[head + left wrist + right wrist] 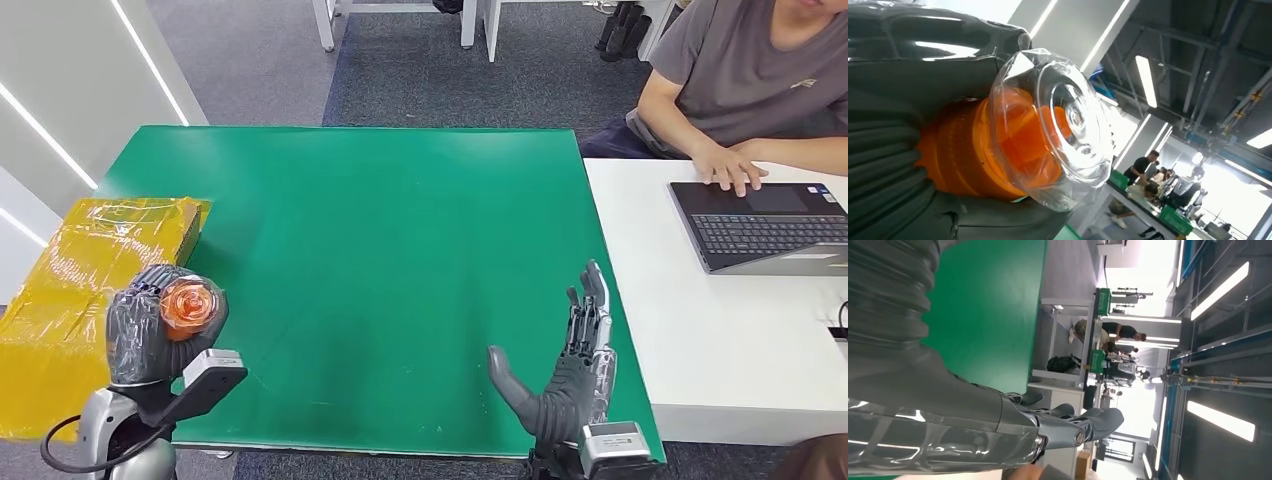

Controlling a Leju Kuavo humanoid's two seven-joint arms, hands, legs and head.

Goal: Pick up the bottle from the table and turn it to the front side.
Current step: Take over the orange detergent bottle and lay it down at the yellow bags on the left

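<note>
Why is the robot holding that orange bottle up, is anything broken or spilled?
Nothing looks broken or spilled. The left hand grips the orange bottle above the green table's left edge, clear cap toward the camera. The right hand is open, holding nothing.

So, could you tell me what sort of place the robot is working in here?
Probably a robotics lab or workshop: a green table, a person at a laptop on the adjoining white desk, and more tables with green bins and people under an open industrial ceiling.
</note>
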